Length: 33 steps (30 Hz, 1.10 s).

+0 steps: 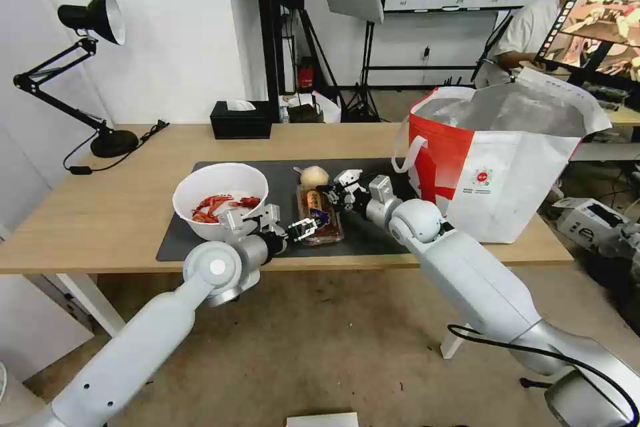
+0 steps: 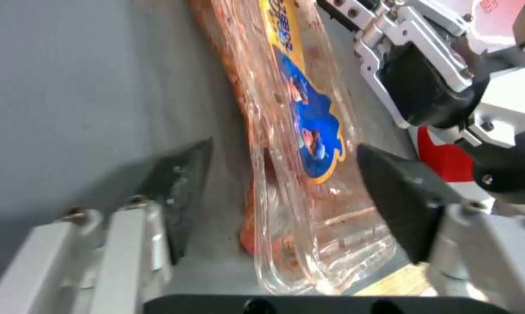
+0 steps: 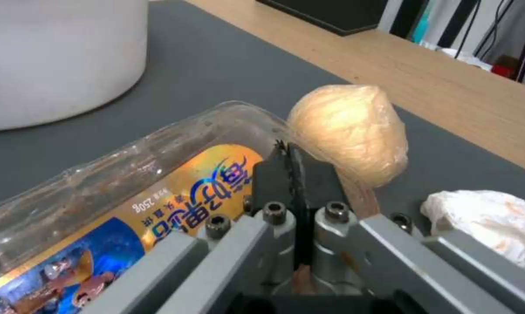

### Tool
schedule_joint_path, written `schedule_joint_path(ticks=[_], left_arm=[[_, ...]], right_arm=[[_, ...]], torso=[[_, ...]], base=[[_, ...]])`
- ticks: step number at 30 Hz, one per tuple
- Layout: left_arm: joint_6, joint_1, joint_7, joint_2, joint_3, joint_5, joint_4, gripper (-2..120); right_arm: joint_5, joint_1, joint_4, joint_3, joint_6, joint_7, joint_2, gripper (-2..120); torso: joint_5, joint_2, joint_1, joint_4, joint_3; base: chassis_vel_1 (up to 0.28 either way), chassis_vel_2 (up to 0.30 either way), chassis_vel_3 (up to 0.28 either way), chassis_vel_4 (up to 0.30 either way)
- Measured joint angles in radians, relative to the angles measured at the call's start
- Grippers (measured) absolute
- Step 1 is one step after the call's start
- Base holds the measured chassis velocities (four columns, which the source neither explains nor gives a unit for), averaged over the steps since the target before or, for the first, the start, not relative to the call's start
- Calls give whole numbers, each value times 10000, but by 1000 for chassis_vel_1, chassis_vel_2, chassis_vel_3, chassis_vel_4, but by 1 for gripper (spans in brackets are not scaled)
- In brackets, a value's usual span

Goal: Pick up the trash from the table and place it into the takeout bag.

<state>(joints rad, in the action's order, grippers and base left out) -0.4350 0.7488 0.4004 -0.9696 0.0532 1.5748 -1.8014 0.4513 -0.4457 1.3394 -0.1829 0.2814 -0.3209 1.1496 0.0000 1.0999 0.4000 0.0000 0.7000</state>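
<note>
The clear plastic tray (image 1: 319, 215) with a yellow-and-blue label lies on the dark mat (image 1: 180, 237) of the table. My left gripper (image 2: 286, 192) is open, its fingertips (image 2: 178, 187) on either side of the tray's (image 2: 297, 131) near end. My right gripper (image 3: 291, 172) is shut, pinching the rim at the far end of the tray (image 3: 128, 192). The beige lump (image 3: 349, 131) and the crumpled tissue (image 3: 489, 222) lie just beyond it. The white bowl (image 1: 220, 199) with red shells stands left of the tray. The red-and-white takeout bag (image 1: 493, 160) stands open on the right.
A black tissue box (image 1: 241, 119) sits at the table's back edge, and a black desk lamp (image 1: 87, 67) stands at the far left. Bare wood (image 1: 100, 213) lies left of the mat. The table's front edge runs just under both wrists.
</note>
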Motion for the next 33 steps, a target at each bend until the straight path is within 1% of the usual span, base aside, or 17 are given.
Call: schedule_joint_path(ticks=[4,5,7,8,9,10,11,13,14,16,25,28,31,33], left_arm=[[2,0,1,30,0,1,-10,42],[2,0,1,30,0,1,-10,42],[8,16,1,75,-8,1,-48,32],[8,16,1,75,-8,1,-48,32],[13,18,2,99,-16,0,-63,29],[25,20,3,125,-28,0,-86,23],[25,20,3,125,-28,0,-86,23],[66,22,12,153,-66,-2,-133,11],[66,22,12,153,-66,-2,-133,11],[253,22,39,158,-73,-22,-174,1],[545,82,96,72,-159,-64,-266,0],[598,91,88,63,-339,-75,-366,0],[746,52,50,199,-622,-279,-717,0],[795,51,43,241,-748,-338,-846,0]], right_arm=[[5,-33,62,-2,0,10,-12,0],[5,-33,62,-2,0,10,-12,0],[7,-53,92,-8,4,13,-27,0],[7,-53,92,-8,4,13,-27,0],[8,-58,100,-11,7,15,-32,0],[16,-61,115,-14,11,17,-38,0],[16,-61,115,-14,11,17,-38,0],[69,-60,129,-26,16,25,-51,0],[69,-60,129,-26,16,25,-51,0],[145,-52,139,-37,22,46,-59,0],[257,-104,266,-22,26,102,-98,0],[428,-272,568,150,-14,182,-185,0],[1071,-755,1372,675,-253,419,-469,0],[1260,-923,1617,870,-347,516,-567,0]], torso=[[0,0,-1,0,0],[0,0,-1,0,0],[0,0,0,0,0],[0,0,0,0,0],[0,0,0,-1,0],[0,0,0,-1,0],[0,0,0,-1,0],[0,0,0,0,0],[0,0,0,0,0],[0,0,0,-1,0],[0,0,0,0,0],[0,0,0,1,0],[3,0,0,0,0],[1,0,0,1,-1]], base=[[0,0,0,0],[0,0,0,0],[0,0,0,0],[0,0,0,0],[0,0,0,0],[0,0,0,0],[0,0,0,0],[0,0,0,0],[0,0,0,0],[0,0,0,0],[0,0,0,0],[0,0,0,0],[0,0,0,0],[0,0,0,0]])
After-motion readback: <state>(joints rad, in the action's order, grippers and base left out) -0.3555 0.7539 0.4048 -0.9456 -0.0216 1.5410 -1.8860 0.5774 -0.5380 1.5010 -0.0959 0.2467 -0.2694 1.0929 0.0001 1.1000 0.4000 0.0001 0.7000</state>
